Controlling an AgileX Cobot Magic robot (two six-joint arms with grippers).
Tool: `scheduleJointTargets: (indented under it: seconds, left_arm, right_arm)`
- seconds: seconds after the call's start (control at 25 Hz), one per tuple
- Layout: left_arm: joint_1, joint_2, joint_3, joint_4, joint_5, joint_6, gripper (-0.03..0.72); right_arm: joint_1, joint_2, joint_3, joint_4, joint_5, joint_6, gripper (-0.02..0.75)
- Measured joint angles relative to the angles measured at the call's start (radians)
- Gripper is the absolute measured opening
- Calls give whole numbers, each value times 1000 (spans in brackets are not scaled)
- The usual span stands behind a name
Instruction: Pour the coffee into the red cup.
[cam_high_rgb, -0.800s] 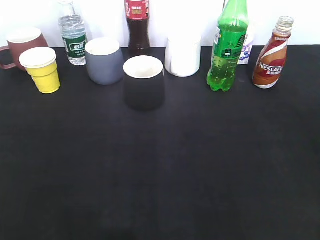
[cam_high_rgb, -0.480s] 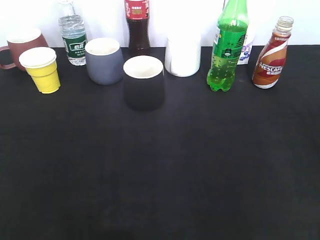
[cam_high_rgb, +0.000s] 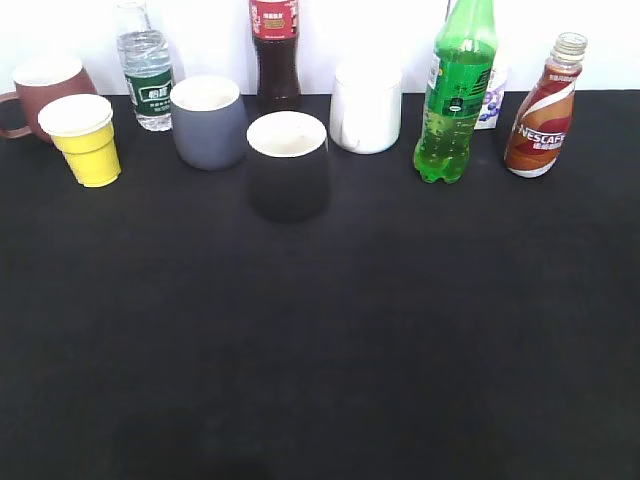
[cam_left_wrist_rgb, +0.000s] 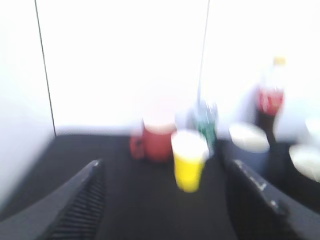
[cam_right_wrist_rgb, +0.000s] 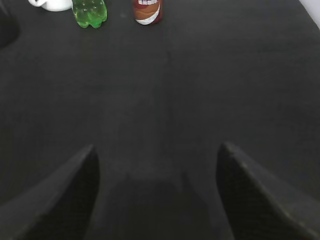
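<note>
The brown Nescafe coffee bottle (cam_high_rgb: 540, 110) stands open at the back right of the black table; its base shows in the right wrist view (cam_right_wrist_rgb: 147, 11). The red cup (cam_high_rgb: 45, 90) with a handle stands at the back left, behind a yellow cup (cam_high_rgb: 85, 140); it also shows blurred in the left wrist view (cam_left_wrist_rgb: 157, 135). My left gripper (cam_left_wrist_rgb: 162, 172) is open and empty, well short of the red cup. My right gripper (cam_right_wrist_rgb: 156, 157) is open and empty over bare table, far in front of the coffee bottle. Neither gripper shows in the exterior view.
Along the back stand a water bottle (cam_high_rgb: 146, 75), a grey cup (cam_high_rgb: 207, 122), a cola bottle (cam_high_rgb: 275, 55), a black cup (cam_high_rgb: 288, 165), a white mug (cam_high_rgb: 366, 105) and a green soda bottle (cam_high_rgb: 456, 95). A white wall rises behind the table.
</note>
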Motion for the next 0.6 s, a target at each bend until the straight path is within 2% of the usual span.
scheduleJointTargets:
  seconds: [0.24,0.52,0.6]
  left_arm:
    - [0,320,107,6,-523,0,564]
    - [0,864,132,14,-873,0,523]
    - [0,958,132,14,-962,0,520]
  right_arm:
    - [0,0,0,0,0,0,571]
    - [0,0,0,0,0,0,571]
    - [0,0,0,0,-1,0,571]
